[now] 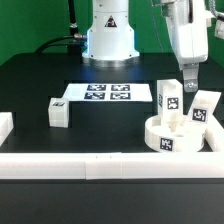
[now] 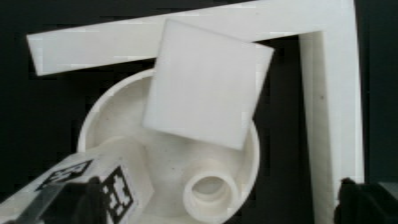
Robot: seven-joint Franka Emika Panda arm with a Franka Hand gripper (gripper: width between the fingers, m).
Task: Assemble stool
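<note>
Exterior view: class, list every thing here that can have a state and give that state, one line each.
Seat: lying flat on the table, near the front rail.
Upright leg: standing on the seat.
Leaning leg: tilted, at the seat.
Loose leg: lying on the table, apart from the seat.
Hand: over the seat, nothing seen in it; open or shut unclear.

The leg block apparently hides part of the seat.

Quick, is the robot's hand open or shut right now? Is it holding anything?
Gripper: open, holding nothing.
</note>
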